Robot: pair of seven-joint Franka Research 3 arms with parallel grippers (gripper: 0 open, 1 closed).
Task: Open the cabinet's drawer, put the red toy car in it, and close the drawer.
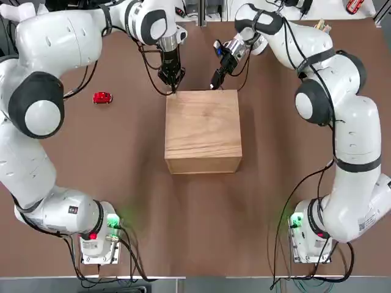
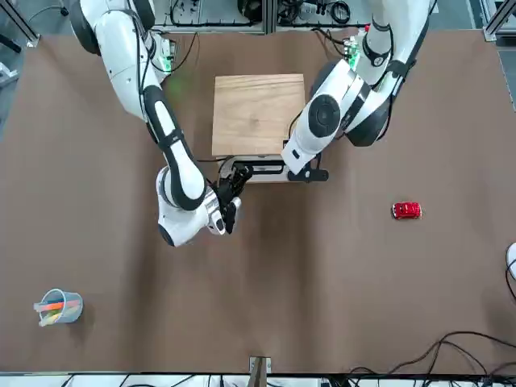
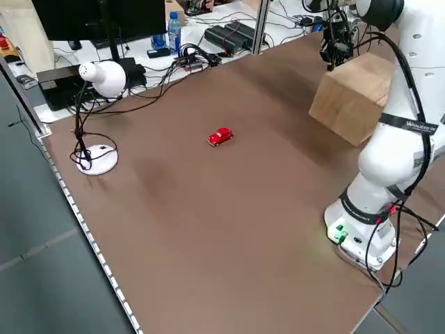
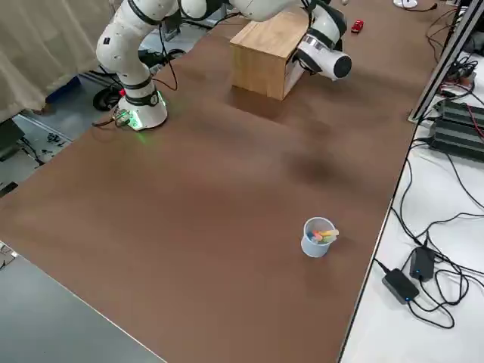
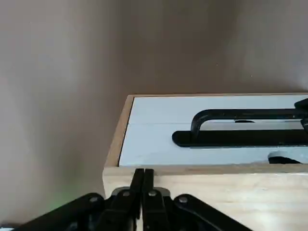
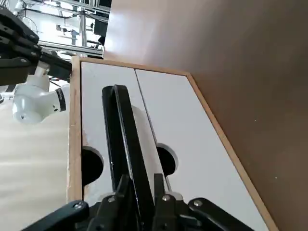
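1. Straddling the black handle [image 6: 126, 139] of the cabinet's upper drawer [image 6: 98, 103], the right end effector [image 6: 143, 185] has its fingers a little apart, one on each side of the bar; whether they pinch it I cannot tell.
2. The left end effector [image 5: 143, 180] is shut, fingertips together, with nothing between them. It is at the cabinet's far left corner, by the top edge; contact is unclear.
3. The cabinet [image 1: 203, 131] stands on the brown surface [image 1: 140, 213], its white drawer fronts facing away from the robot's bases. The upper drawer is closed.
4. The red toy car [image 1: 102, 97] sits on the surface, well apart from the cabinet on the robot's left.
5. A light-blue cup [image 2: 68, 308] of coloured sticks is on the robot's right, beyond the cabinet.
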